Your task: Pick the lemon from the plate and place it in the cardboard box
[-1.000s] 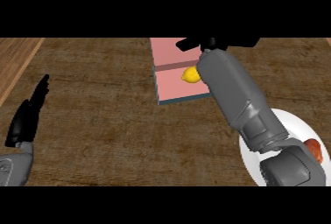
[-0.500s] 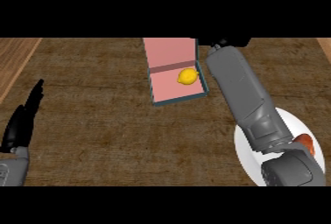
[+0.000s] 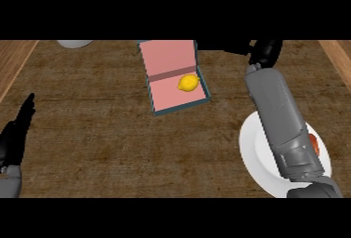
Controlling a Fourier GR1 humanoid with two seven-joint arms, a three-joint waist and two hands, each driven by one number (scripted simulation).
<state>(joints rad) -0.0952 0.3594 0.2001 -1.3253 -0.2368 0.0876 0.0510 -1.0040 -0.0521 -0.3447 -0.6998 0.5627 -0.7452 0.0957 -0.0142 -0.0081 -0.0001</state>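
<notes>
The yellow lemon (image 3: 188, 82) lies inside the cardboard box (image 3: 165, 95), on its pink floor near the right wall. Nothing touches the lemon. My right hand (image 3: 266, 51) is at the top of the view, to the right of the box and apart from it, fingers relaxed and holding nothing. Its grey forearm runs down across the white plate (image 3: 255, 148) at the lower right. At the left edge my left hand (image 3: 16, 135) rests open with its fingers pointing up.
A small red-orange item (image 3: 315, 144) lies on the plate, partly hidden by my right forearm. A pale round object (image 3: 74, 43) shows at the top left. Lighter wooden strips border the counter on both sides.
The lemon still lies in the box. The right hand opened and drew away to the right of the box. The left hand stayed put.
</notes>
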